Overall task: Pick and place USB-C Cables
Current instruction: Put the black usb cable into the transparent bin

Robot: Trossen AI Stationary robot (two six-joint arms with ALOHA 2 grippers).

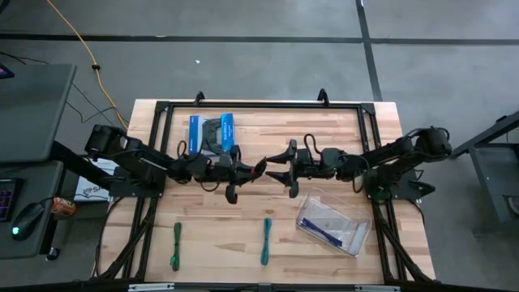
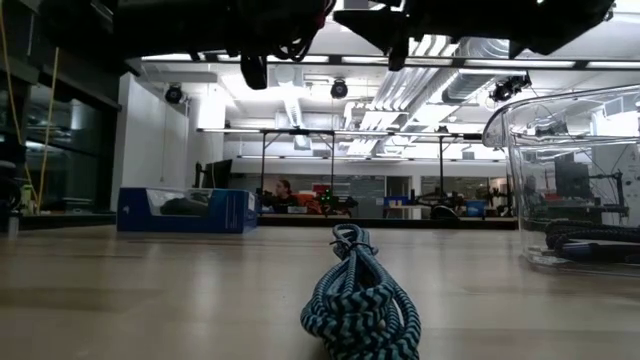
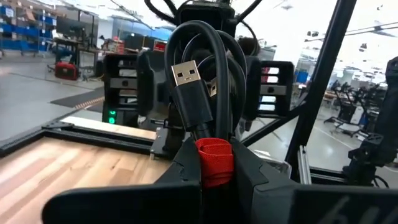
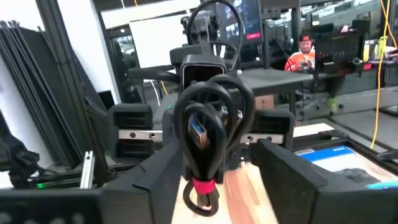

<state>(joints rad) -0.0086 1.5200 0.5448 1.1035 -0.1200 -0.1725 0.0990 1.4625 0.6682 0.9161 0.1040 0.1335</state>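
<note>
the left gripper (image 1: 258, 170) hangs over the middle of the counter, clenched on the red band of the black cable (image 3: 198, 93). the bundle sticks out past the fingertips, its long axis roughly upright. the right gripper (image 1: 280, 168) is just beside it, facing it, with its fingers spread wide on both sides of the bundle, not yet touching it as far as the right wrist view shows. so this looks like a handover: the right arm needs only to come a little forward and close.

the clear bin (image 1: 333, 222) lies nearer the front right corner, on the right arm's side, and a dark blue or purple cable (image 1: 323, 230) is already inside. the green cable (image 1: 176, 245) and the teal cable (image 1: 266, 242) lie along the front edge, both with the long axis running front to back, well apart from both grippers. the blue box (image 1: 211, 133) rests near the back edge, behind the left arm. nothing stands between the two grippers.
</note>
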